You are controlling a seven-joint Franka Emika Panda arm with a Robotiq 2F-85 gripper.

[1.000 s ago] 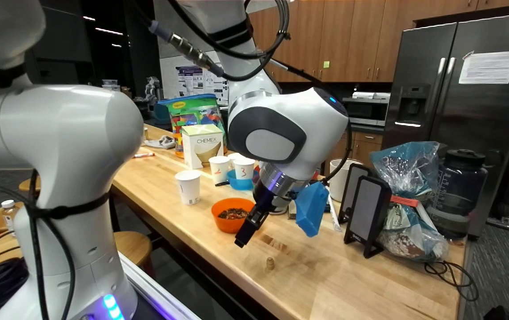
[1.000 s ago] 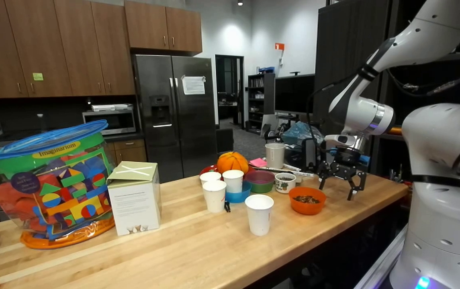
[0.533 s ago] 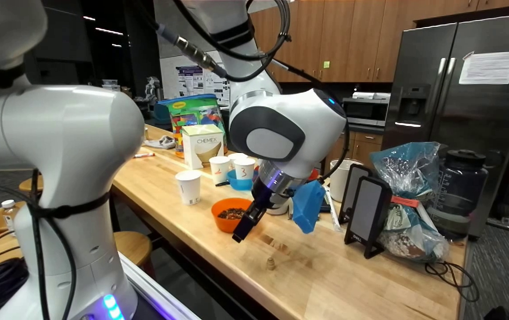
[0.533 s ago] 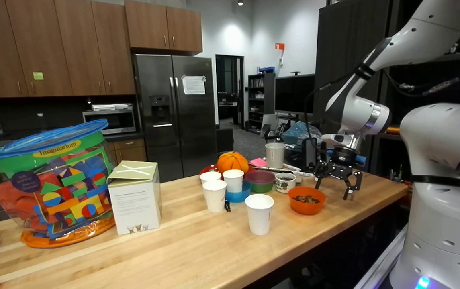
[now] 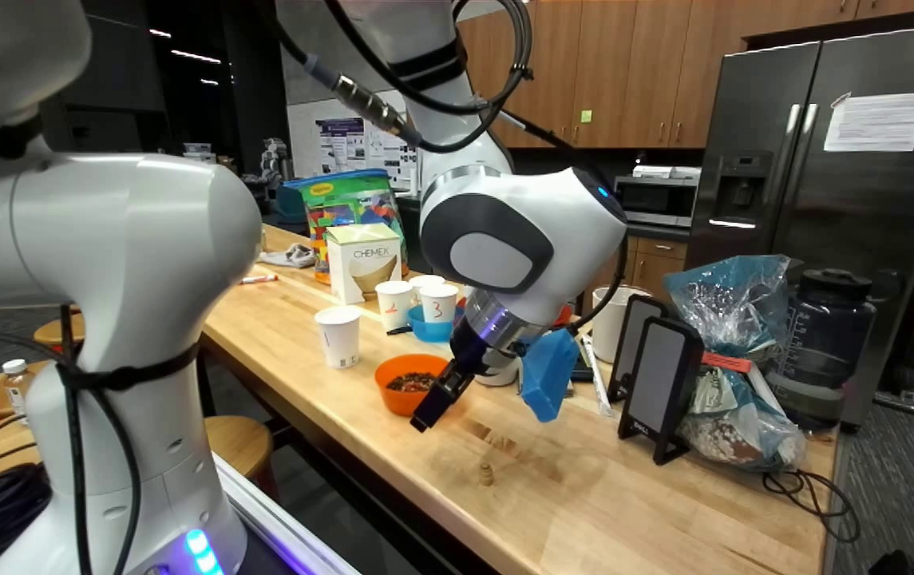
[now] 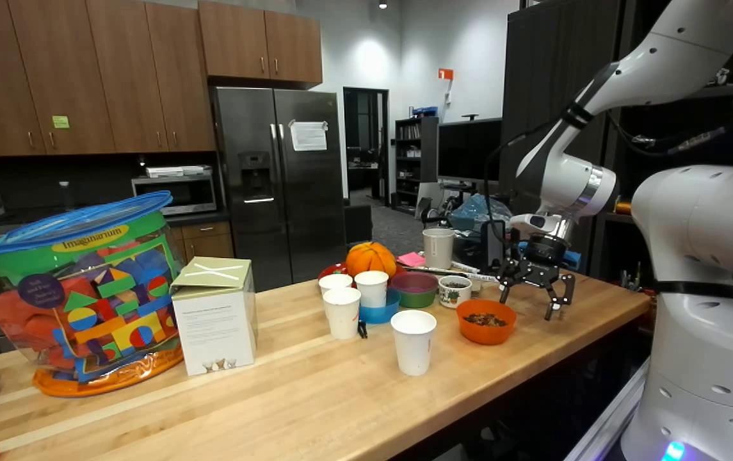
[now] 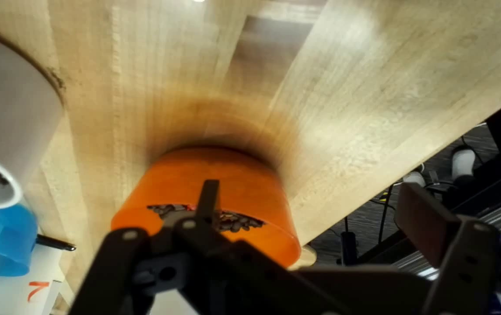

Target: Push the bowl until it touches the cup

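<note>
Near the robot-side edge of the bench (image 6: 315, 410), orange bowl (image 6: 486, 331) sat apart from white cup (image 6: 413, 349). Gripper (image 6: 526, 306) was spread; fingers (image 5: 429, 410) masked one side of the bowl in an exterior view, couldn't tell contact. Wrist view: gripper blocked part of it, white pot (image 7: 9, 100) cropped at left. Blue bowl (image 6: 379, 313), pen (image 7: 55, 243) sat farther inboard
</note>
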